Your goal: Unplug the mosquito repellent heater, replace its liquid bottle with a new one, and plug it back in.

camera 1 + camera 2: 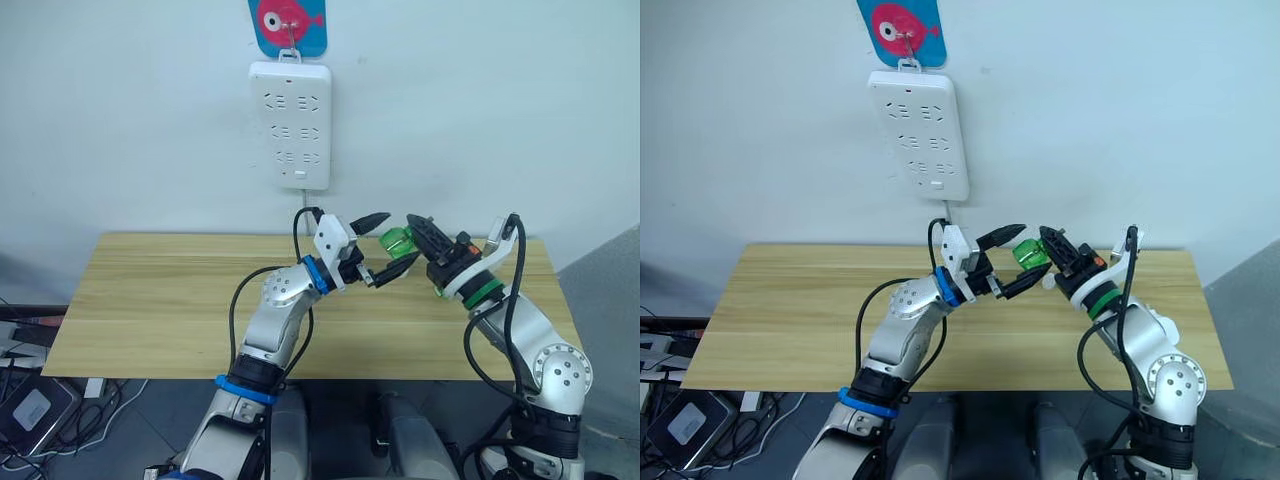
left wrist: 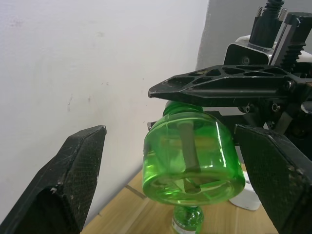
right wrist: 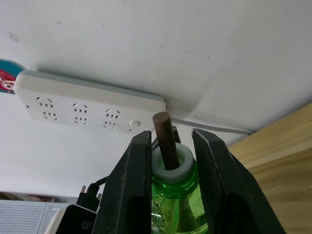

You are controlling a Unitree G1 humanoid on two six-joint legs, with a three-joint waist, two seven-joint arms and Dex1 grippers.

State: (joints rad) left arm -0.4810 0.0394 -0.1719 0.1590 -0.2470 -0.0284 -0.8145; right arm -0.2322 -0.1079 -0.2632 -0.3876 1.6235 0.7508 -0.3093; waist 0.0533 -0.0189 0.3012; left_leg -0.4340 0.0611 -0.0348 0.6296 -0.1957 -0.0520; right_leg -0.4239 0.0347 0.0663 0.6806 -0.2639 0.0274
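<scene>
My right gripper (image 1: 418, 232) is shut on the neck of the liquid bottle (image 1: 395, 239), a capless green bottle with a brown wick (image 3: 164, 139), held in the air above the table's back edge. The left gripper (image 1: 402, 236) is open. Its fingers (image 2: 73, 175) stand on either side of the bottle's base (image 2: 192, 161) and do not touch it. Below, in the left wrist view, a second small green bottle (image 2: 187, 220) stands on the table; I cannot tell if it has a cap. Beside it is a white rounded piece (image 2: 246, 196), probably the mosquito repellent heater, mostly hidden.
A long white power strip (image 1: 290, 125) hangs on the wall above the table, with no plug in its sockets and a pink fish hook above it. The wooden table (image 1: 150, 300) stretches left of the arms. Cables and boxes lie on the floor at the left.
</scene>
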